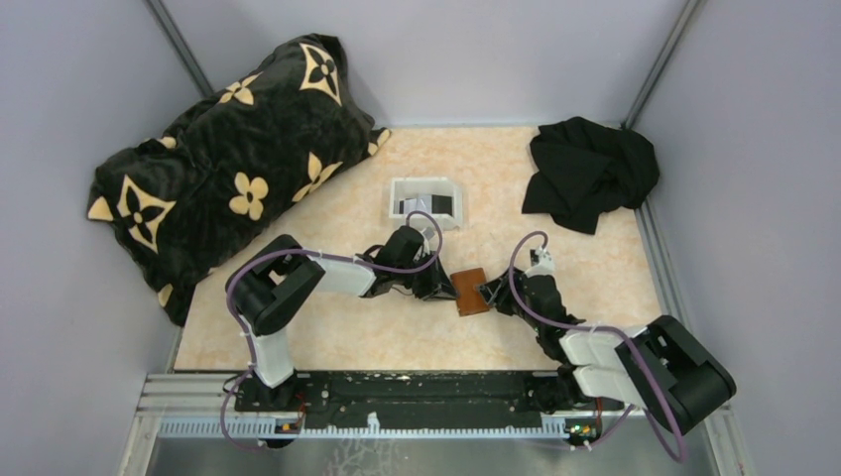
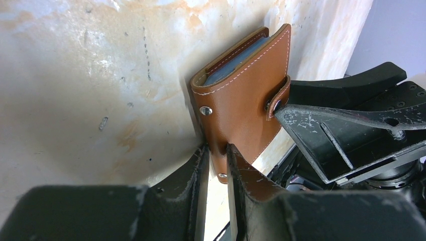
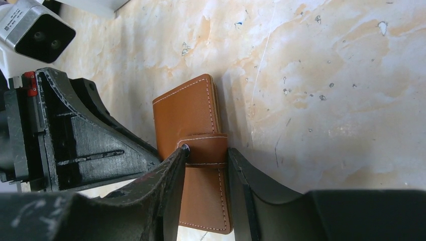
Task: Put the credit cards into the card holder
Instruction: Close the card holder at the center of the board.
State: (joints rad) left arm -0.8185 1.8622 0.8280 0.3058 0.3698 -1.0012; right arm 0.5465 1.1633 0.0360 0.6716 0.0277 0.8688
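The card holder [image 1: 470, 291], a brown leather wallet with a snap strap, lies flat on the marbled table between both grippers. My left gripper [image 2: 217, 148] is shut on the card holder's [image 2: 241, 100] thick spine edge. From the other side, my right gripper [image 3: 206, 153] is closed across the strap of the card holder [image 3: 187, 110], one finger against the snap and the other on the far edge. Dark and grey credit cards [image 1: 424, 206] lie in the white tray.
The white tray [image 1: 397, 186] sits just behind the left gripper [image 1: 443, 285]. A black and gold pillow [image 1: 228, 169] fills the back left. A black cloth [image 1: 590, 169] lies crumpled at the back right. Grey walls close in the table.
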